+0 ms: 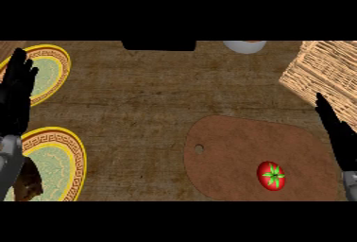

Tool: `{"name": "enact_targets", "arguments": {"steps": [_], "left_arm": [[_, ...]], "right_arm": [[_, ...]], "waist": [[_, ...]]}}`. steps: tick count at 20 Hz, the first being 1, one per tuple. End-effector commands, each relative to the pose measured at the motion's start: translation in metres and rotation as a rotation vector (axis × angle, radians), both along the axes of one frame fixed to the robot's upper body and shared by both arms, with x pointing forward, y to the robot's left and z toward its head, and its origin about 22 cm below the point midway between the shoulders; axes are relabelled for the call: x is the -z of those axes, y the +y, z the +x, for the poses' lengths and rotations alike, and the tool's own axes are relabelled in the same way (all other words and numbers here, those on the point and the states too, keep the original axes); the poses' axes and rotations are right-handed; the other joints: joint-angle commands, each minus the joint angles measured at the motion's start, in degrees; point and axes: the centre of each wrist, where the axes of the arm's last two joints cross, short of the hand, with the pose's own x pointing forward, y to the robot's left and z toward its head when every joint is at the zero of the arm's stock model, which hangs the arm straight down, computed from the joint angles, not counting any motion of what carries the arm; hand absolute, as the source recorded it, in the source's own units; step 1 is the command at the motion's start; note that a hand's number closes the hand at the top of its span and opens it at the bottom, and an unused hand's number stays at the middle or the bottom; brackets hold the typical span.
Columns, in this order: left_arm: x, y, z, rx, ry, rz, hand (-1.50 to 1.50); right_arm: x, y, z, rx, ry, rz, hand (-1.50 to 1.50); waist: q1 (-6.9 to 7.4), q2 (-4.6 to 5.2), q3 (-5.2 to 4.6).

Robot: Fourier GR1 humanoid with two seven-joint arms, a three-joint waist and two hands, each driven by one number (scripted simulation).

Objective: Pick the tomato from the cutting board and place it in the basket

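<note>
The tomato (272, 176) sits on the near right part of the cutting board (230, 151), stem end up and round, so I judge it has no long axis to line up with. The right hand (339, 134) stands just to its right at the view's edge, fingers straight and empty. It is far nearer than the left hand (17, 92), resting open at the far left. The basket (324, 71) lies beyond the right hand, in the worktop's (140, 104) far right corner.

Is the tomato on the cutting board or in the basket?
On the cutting board: the round red tomato lies on the brown wooden cutting board, outside the woven straw basket.
</note>
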Motion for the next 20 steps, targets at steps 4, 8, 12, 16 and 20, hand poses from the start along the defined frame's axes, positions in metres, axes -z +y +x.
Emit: {"name": "enact_targets", "arguments": {"steps": [4,8,12,16,20], "left_arm": [[0.090,-0.022,-0.035,0.078,0.394,-0.134,0.00],[0.136,-0.036,-0.070,0.163,0.624,-0.182,0.00],[0.153,-0.029,-0.092,0.121,0.652,-0.193,0.00],[0.156,-0.024,-0.096,0.104,0.654,-0.203,0.00],[0.157,-0.018,-0.104,0.065,0.658,-0.204,0.00]], "right_arm": [[-0.052,0.078,0.039,-0.358,-0.235,0.374,1.50],[-0.070,0.157,0.023,-0.828,-0.318,0.434,1.50],[-0.067,0.213,-0.024,-0.792,-0.341,0.393,-1.50],[-0.069,0.204,-0.027,-0.662,-0.261,0.119,-1.50],[-0.110,0.151,-0.008,-0.516,-0.295,-0.329,-1.50]], "waist": [[0.46,-1.10,-0.01],[2.02,-1.52,-0.15],[-1.45,-2.01,-0.21],[-2.02,-1.95,-0.26],[-4.10,-3.03,-0.63]]}}
